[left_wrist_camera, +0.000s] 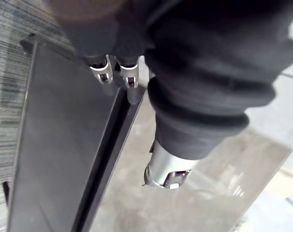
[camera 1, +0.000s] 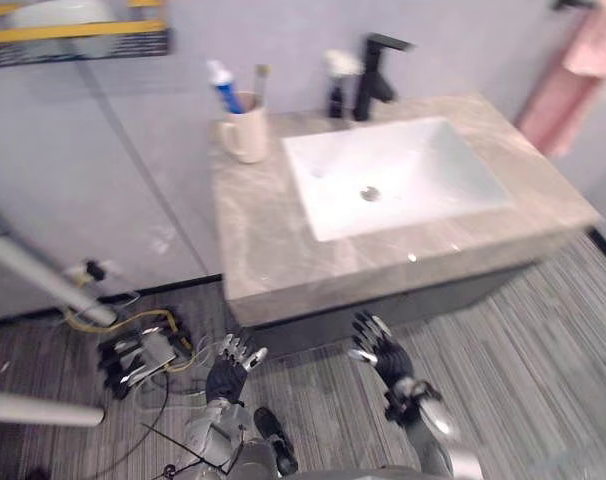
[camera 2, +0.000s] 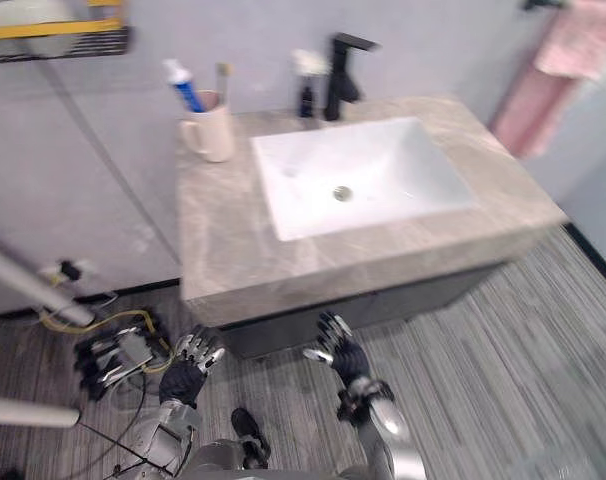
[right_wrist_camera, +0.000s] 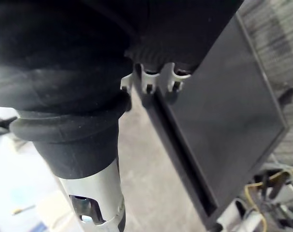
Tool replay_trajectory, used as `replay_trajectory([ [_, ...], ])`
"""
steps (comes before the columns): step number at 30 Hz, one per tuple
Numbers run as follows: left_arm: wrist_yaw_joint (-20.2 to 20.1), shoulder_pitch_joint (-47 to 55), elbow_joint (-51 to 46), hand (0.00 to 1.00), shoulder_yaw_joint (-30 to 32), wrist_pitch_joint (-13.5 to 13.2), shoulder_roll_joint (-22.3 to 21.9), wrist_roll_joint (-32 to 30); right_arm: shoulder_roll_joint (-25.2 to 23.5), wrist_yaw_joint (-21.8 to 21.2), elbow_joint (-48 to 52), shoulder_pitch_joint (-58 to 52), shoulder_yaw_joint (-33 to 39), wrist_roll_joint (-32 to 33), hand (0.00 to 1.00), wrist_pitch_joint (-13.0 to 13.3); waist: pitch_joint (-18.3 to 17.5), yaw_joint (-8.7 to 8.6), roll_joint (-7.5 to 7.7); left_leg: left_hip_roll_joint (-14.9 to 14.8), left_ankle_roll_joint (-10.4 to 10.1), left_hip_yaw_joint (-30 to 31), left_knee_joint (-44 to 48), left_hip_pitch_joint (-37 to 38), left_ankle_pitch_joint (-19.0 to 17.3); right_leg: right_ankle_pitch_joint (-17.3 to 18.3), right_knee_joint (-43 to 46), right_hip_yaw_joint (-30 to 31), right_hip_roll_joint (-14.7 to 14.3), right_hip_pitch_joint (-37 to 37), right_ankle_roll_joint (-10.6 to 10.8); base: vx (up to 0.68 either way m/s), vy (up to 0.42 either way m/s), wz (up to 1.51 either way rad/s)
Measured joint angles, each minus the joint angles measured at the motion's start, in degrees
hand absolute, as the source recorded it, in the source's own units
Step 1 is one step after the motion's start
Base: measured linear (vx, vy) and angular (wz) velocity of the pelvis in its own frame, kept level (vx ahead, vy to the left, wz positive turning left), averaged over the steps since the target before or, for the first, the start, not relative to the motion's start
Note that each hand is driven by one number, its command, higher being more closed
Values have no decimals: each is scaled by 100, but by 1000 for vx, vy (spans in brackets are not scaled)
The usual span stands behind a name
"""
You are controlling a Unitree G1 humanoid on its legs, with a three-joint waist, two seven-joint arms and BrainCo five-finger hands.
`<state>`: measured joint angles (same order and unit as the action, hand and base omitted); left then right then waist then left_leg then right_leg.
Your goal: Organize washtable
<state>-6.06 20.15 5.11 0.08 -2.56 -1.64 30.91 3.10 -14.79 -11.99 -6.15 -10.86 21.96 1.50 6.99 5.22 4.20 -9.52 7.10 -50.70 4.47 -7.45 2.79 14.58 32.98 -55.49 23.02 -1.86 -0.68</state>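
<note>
The tabletop [camera 1: 273, 250] looks close to tidy. A cup [camera 1: 247, 135] stands to the left of the sink [camera 1: 433, 170], beside its left rear corner. It holds a toothpaste tube [camera 1: 223, 88] and a toothbrush [camera 1: 260, 80] upright, probably so they stay off the wet stone and within easy reach. Directly behind the sink rises the black faucet [camera 1: 373, 75]. A small dark bottle [camera 1: 335, 100] with a pale top sits just to the faucet's left, pushed back out of the splash zone. A pink towel [camera 1: 573, 80] hangs on the wall beyond the sink's right side, and a shelf [camera 1: 78, 35] is mounted high on the wall beyond its left.

Both hands hang low, in front of the sink and below the front edge of the tabletop, and are well apart from everything on it. The left robot hand [camera 1: 233, 365] is released, its fingers loosely spread and holding nothing. The right robot hand [camera 1: 378, 345] is the same, fingers fanned and empty. I judge that neither has started a reach.

The wrist views show the dark cabinet front [left_wrist_camera: 54, 145] under the tabletop, with only the finger roots showing past the ribbed covers. What the bottle is cannot be told. The shelf and towel are cut off by the frame, and the contents of the shelf are too blurred to name.
</note>
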Motion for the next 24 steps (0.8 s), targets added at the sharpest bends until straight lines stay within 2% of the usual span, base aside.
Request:
replay_trajectory([
  [1, 13, 3, -2, 0, -71, -2, -166, 8, 167, -2, 24, 78, -101, 28, 0, 7, -66, 59, -112, -148, -8, -145, -36, -24, 0, -75, -824, 78, -442, -21, 157, -263, -222, -172],
  [2, 8, -39, 5, 0, -206, -11, -192, 59, 264, 0, 24, 66, -110, 63, 0, 18, -119, 41, -195, -367, -16, -221, 159, -107, 7, -290, -1797, 273, -959, -156, 527, -182, -203, -133],
  [3, 1, -70, 33, 0, -275, -10, -197, 82, 311, 8, 20, 47, -126, 68, 0, 30, -129, 31, -251, -558, -62, -291, 334, -140, -23, -491, -2203, 369, -1223, -205, 500, -158, -198, -111],
  [4, -5, -93, 47, 0, -283, -33, -219, 116, 371, 7, 24, -60, -223, 75, 0, 44, -166, 36, -310, -868, -211, -406, 668, -169, -126, -767, -2748, 606, -1556, -243, 412, -115, -111, -96],
  [5, 2, -116, 123, 0, -249, -46, -224, 120, 409, 6, 25, -160, -312, 81, 0, 44, -150, 27, -285, -1014, -297, -373, 853, -179, -185, -846, -2905, 781, -1674, -243, 362, -126, -72, -103],
  [6, 16, -113, 209, 0, -228, -45, -224, 146, 430, 5, 25, -284, -372, 95, 0, 37, -120, 37, -241, -1046, -410, -76, 949, -205, -257, -874, -2976, 953, -1739, -239, 338, -96, -27, -106],
  [7, 28, -59, 307, 0, -226, -45, -228, 255, 421, 5, 25, -417, -386, 116, 0, 34, -95, 58, -211, -964, -572, 643, 1009, -290, -361, -929, -3082, 1213, -1825, -295, 296, -83, -2, -129],
  [8, 19, 47, 442, 0, -231, -44, -231, 317, 414, 1, 46, -563, -367, 161, 0, 39, -94, 52, -201, -879, -643, 1198, 1045, -289, -408, -996, -3230, 1445, -1893, -398, 294, -39, 10, -116],
  [9, 18, 93, 497, 0, -232, -43, -232, 332, 387, 3, 76, -657, -345, 200, 0, 44, -99, 39, -197, -867, -663, 1267, 1068, -242, -420, -1017, -3304, 1493, -1911, -462, 309, 19, 23, -66],
  [11, 8, 101, 593, 0, -326, -41, -231, 315, 335, 77, 245, -1073, -280, 276, 0, 70, -98, -125, -195, -836, -715, 1292, 1153, -91, -420, -1061, -3435, 1568, -1919, -656, 359, 55, 29, -11],
  [14, 13, 45, 594, 0, -325, -40, -214, 316, 290, 103, 245, -1171, -282, 288, 0, 66, -79, -104, -220, -962, -715, 1671, 1537, -31, -428, -1066, -3428, 1899, -1954, -721, 351, 48, 10, -64],
  [16, 40, 28, 541, 0, -221, -38, -195, 208, 146, 105, 247, -1034, -358, 332, 0, 66, 12, -88, -354, -1064, -712, 3073, 2432, -82, -427, -1131, -3420, 2522, -2014, -890, 251, -6, 67, -143],
  [17, 71, 32, 493, 0, -228, -39, -160, 143, 102, 108, 250, -951, -372, 344, 0, 72, 50, -55, -348, -981, -841, 3639, 2656, -135, -648, -1132, -3420, 2796, -2025, -900, 244, -32, 222, -194],
  [18, 133, 13, 359, 0, -272, -41, -167, 4, 104, 115, 243, -873, -324, 401, 0, 86, 6, 69, -602, -625, -1225, 4803, 2813, -156, -1062, -1125, -3322, 3278, -2043, -782, 217, -31, 312, -212],
  [19, 132, -45, 194, 0, -319, -45, -144, -67, 95, 120, 208, -777, -321, 459, 0, 85, -1, 157, -779, -260, -1289, 5618, 2779, -107, -1317, -1116, -3218, 3717, -2120, -579, 190, -26, 323, -212],
  [20, 130, -89, 135, 0, -295, -55, -122, -76, 59, 120, 183, -749, -339, 458, 0, 69, -2, 206, -789, -144, -1239, 5942, 2680, -12, -1415, -1091, -3178, 3955, -2138, -479, 146, 17, 227, -187],
  [21, 128, -141, 91, 0, -207, -70, -82, -110, -13, 116, 180, -727, -403, 457, 0, 40, -21, 227, -729, 34, -1258, 6550, 2275, 254, -1518, -1131, -3110, 4312, -2126, -339, 145, 66, 136, -134],
  [22, 130, -206, 91, 0, -181, -67, -70, -172, -52, 114, 181, -719, -417, 459, 0, 47, -52, 189, -695, 114, -1272, 6873, 1895, 433, -1598, -1219, -3110, 4479, -2098, -222, 200, 78, 115, -115],
  [24, 125, -351, 89, 0, -202, -62, -174, -256, -24, 115, 165, -665, -387, 458, 0, 37, -105, 178, -737, 151, -1306, 7032, 1222, 758, -1641, -1379, -3094, 4713, -2057, 32, 388, 31, 147, -66],
])
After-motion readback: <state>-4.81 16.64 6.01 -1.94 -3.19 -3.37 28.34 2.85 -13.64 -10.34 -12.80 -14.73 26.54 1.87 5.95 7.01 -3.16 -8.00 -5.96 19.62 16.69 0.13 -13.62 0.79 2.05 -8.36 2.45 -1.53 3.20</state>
